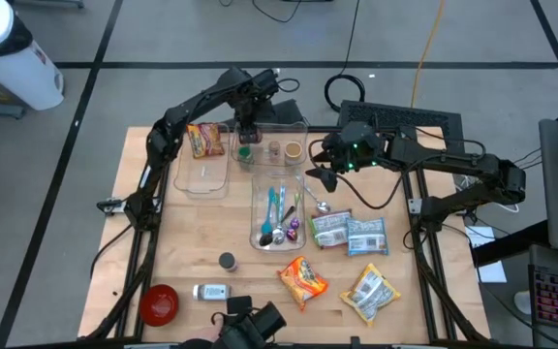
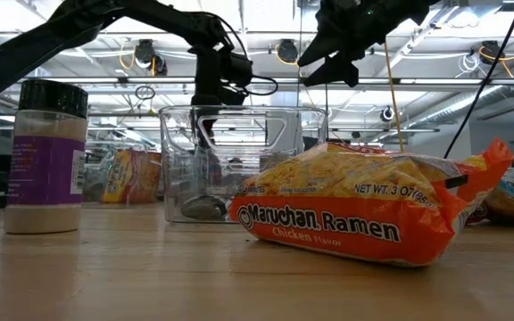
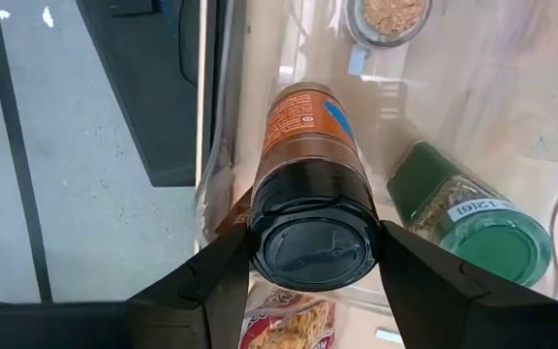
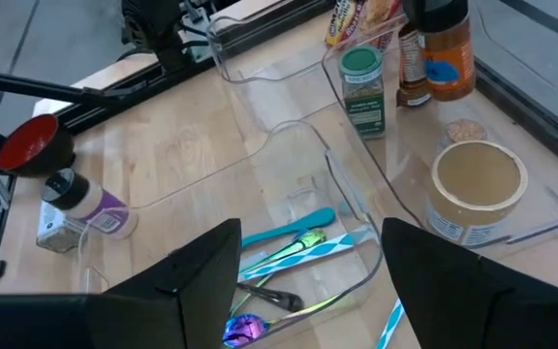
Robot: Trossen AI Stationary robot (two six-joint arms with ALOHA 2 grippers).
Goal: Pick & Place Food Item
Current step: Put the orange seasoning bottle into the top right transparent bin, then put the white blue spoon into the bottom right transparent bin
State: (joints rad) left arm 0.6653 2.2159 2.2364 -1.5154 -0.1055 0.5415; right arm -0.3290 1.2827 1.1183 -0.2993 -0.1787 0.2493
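The left gripper (image 3: 315, 254) clamps the orange spice bottle (image 3: 307, 145) upright inside the clear bin (image 1: 296, 131) near the table's far edge, probably to set it beside the green jar (image 3: 473, 215). The right gripper (image 4: 308, 262) hangs open above the cutlery bin (image 4: 352, 218), waiting.

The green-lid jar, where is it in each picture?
High view: green-lid jar in the far clear bin, just below the left gripper.
Low view: I can't pick it out.
Left wrist view: it stands right beside the orange bottle that the left gripper holds.
Right wrist view: it stands upright near that bottle.
Shared landmark: the orange bottle.
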